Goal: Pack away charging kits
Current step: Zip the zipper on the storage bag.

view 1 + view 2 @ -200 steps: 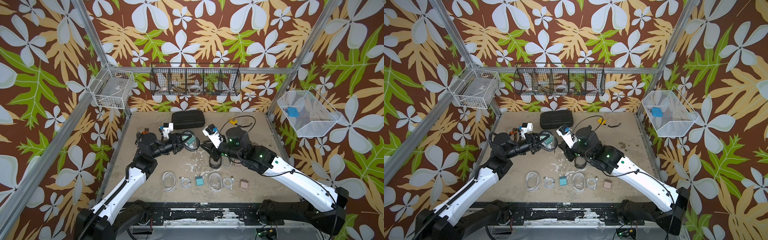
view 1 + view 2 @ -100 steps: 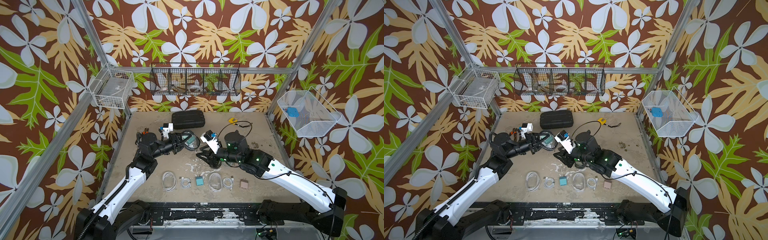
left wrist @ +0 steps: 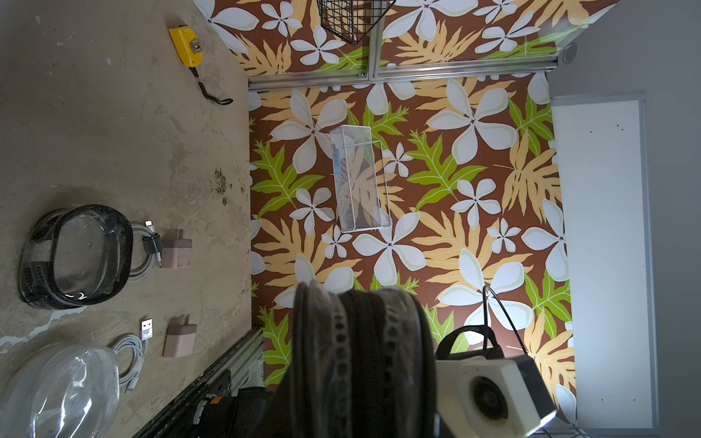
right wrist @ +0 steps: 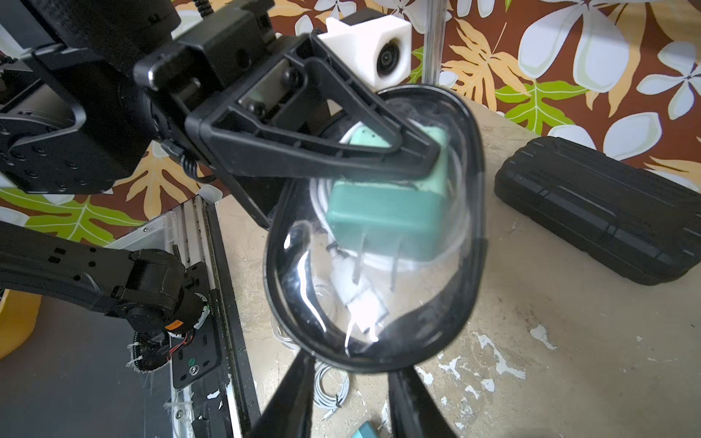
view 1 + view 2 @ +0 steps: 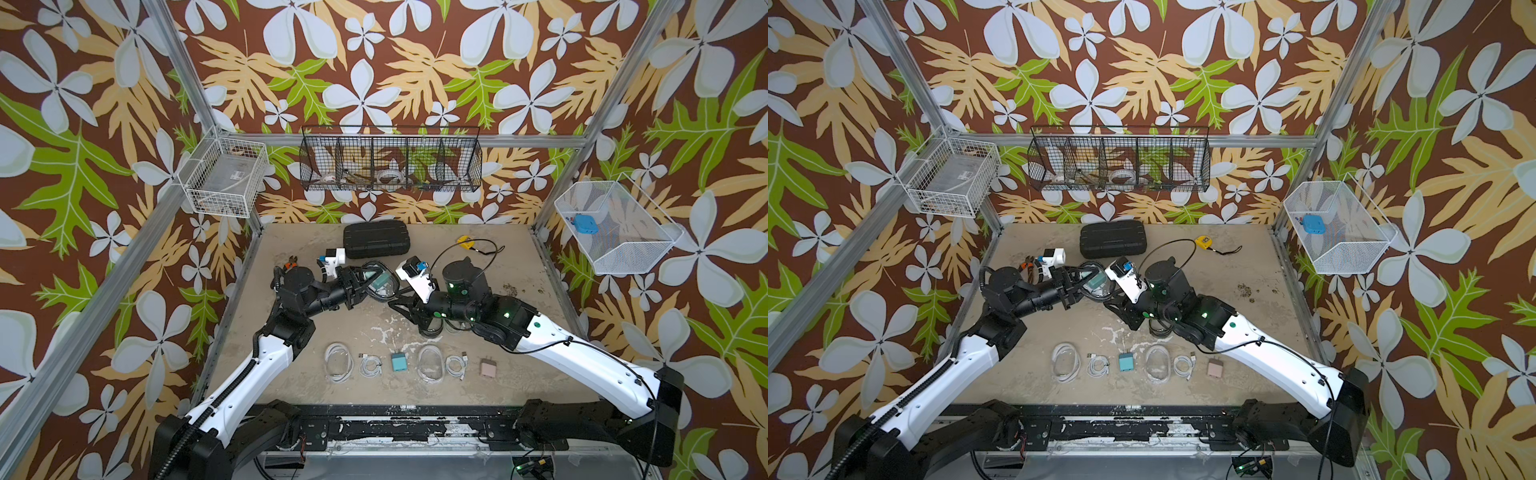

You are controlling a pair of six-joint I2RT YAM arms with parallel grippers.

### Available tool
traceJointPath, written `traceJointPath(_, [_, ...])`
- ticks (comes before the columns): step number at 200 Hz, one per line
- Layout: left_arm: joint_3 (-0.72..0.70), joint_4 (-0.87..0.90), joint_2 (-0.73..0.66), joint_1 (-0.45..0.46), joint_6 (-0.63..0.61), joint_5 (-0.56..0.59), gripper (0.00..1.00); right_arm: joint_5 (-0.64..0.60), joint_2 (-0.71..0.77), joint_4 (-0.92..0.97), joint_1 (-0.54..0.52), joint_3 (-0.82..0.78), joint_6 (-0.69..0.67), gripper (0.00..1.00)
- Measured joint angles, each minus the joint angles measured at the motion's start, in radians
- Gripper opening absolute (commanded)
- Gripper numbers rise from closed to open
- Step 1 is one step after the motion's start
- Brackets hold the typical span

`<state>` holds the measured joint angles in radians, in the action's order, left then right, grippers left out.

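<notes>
My left gripper [image 5: 365,286] is shut on the rim of a black-rimmed oval case [image 5: 380,282], holding it off the table. Inside the case [image 4: 375,242] are a teal plug [image 4: 383,220] and a white cable. That case shows edge-on at the bottom of the left wrist view. My right gripper [image 4: 351,369] is open, its fingertips [image 4: 299,379] at the case's lower rim; I cannot tell if they touch. Another black-rimmed case [image 3: 76,258] lies beside a coiled cable [image 3: 144,246] and a pink plug [image 3: 176,248]. Along the front lie two clear cases [image 5: 338,360] [image 5: 430,363], two cables, a teal plug [image 5: 399,362] and a pink plug [image 5: 488,368].
A large black ribbed case [image 5: 376,239] and a yellow tape measure [image 5: 465,242] lie at the back. Pliers [image 5: 293,262] lie by my left arm. Wire baskets hang on the walls: white [image 5: 224,178], black [image 5: 390,160], and white [image 5: 615,232] holding a blue block.
My right gripper has moved slightly left and down, close to the lower rim of the held case. The left arm has kept still.
</notes>
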<state>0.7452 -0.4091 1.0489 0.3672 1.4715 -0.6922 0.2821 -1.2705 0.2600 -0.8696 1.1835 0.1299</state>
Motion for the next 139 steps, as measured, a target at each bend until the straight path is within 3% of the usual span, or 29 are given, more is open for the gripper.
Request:
traceJointPath(46, [0.001, 0.000, 0.000, -0.001, 0.003, 0.003, 0.10, -0.036, -0.006, -0.020, -0.011, -0.009, -0.003, 0.20])
traceJointPath(92, [0.001, 0.000, 0.000, -0.002, 0.015, 0.013, 0.10, -0.123, -0.014, -0.020, -0.040, -0.005, -0.012, 0.00])
traceJointPath(139, [0.001, -0.017, -0.005, -0.002, 0.022, 0.030, 0.10, -0.213, 0.007, -0.006, -0.047, 0.007, -0.029, 0.00])
